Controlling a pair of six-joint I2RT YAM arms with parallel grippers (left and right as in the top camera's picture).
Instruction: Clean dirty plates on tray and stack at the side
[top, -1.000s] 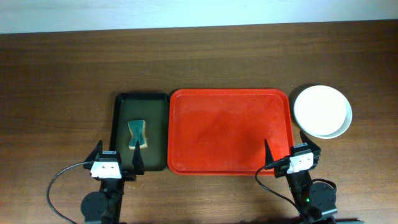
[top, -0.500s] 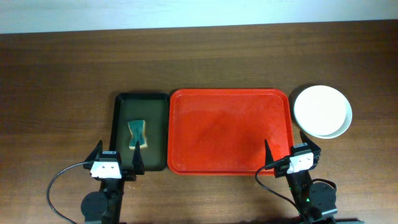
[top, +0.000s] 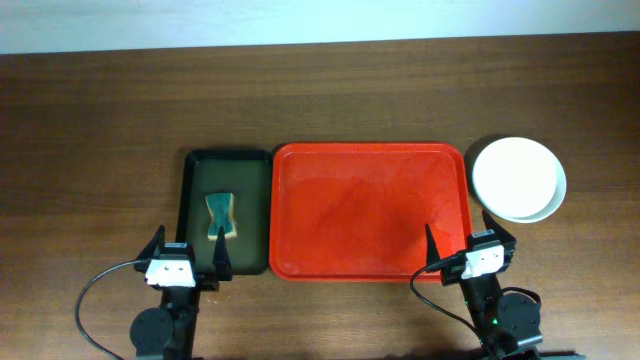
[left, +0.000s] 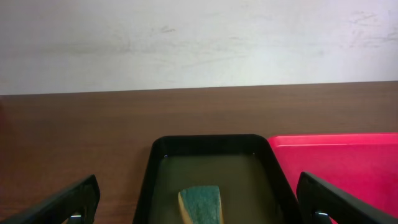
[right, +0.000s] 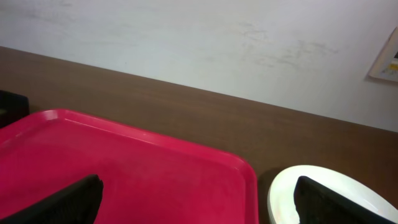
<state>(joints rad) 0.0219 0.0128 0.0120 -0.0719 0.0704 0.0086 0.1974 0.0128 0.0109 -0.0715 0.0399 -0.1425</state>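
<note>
The red tray (top: 370, 215) lies at the table's middle with nothing on it. The plates (top: 518, 178) sit as a stack on the wood just right of the tray, a white one on top and a pale rim showing beneath. My right gripper (top: 465, 245) hovers open over the tray's near right corner; in the right wrist view, between its fingers (right: 199, 182), I see the tray (right: 155, 174) and the edge of the plates (right: 283, 193). My left gripper (top: 190, 245) is open at the near end of the dark green tray, empty.
A narrow dark green tray (top: 228, 160) lies against the red tray's left side and holds a blue-green sponge (top: 220, 215). The left wrist view shows that sponge (left: 202, 202) just ahead of the gripper. Black cables trail near both arm bases.
</note>
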